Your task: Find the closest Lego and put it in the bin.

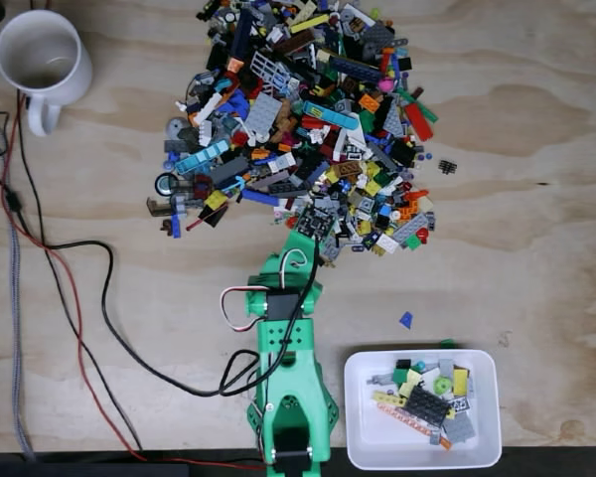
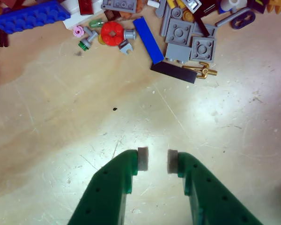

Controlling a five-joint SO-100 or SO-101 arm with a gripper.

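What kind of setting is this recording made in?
Probably a hobby or home workbench, not a factory: a bare plywood tabletop, loose cables trailing to the green arm, a mug, and a heap of Lego beside a small white bin.

This looks like a hobbyist's workshop or maker bench. The bare plywood worktop [image 1: 536, 149] shows wavy grain and, in the wrist view, fine scratches from use. A green 3D-printed plastic robot arm [image 1: 290, 388] stands at its near edge with exposed servo wiring, and loose black and red cables [image 1: 79, 328] trail across the wood. A round white ceramic mug [image 1: 42, 62] sits in the corner, beside a large heap of mixed coloured plastic Lego pieces [image 1: 298, 119].
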